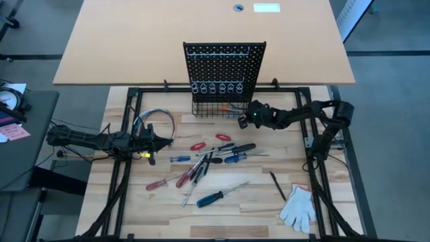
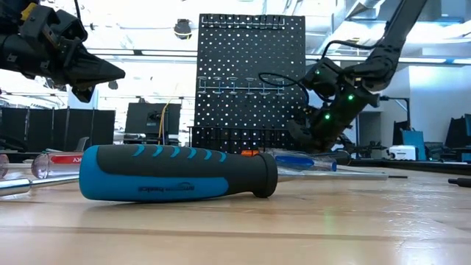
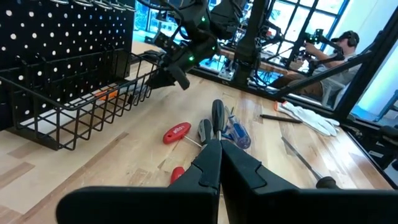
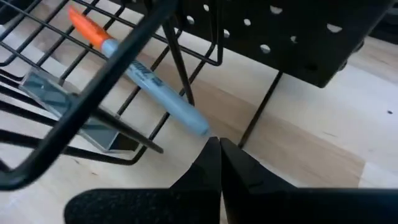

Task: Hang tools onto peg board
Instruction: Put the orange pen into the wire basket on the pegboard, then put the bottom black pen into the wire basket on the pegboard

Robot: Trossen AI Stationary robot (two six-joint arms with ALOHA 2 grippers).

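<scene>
The black peg board (image 1: pixel 224 66) stands upright at the table's far middle, with ring holders (image 1: pixel 215 88) and a wire basket (image 1: pixel 213 107) at its base. Several tools lie loose in the table's middle: a blue-handled screwdriver (image 1: pixel 210 199) (image 2: pixel 176 173), red-handled ones (image 1: pixel 158 183), and a thin dark key (image 1: pixel 277 185). My right gripper (image 1: pixel 243 122) (image 4: pixel 219 144) is shut and empty, low at the basket's right front corner. My left gripper (image 1: pixel 168 140) (image 3: pixel 219 146) is shut and empty, above the table left of the tools, pointing toward them.
A marker with an orange cap (image 4: pixel 140 74) lies inside the basket. A looped bundle of coloured wires (image 1: pixel 156 121) lies by my left gripper. A white glove (image 1: pixel 299 207) lies at the near right. A person (image 3: pixel 329 46) sits in the room beyond the table.
</scene>
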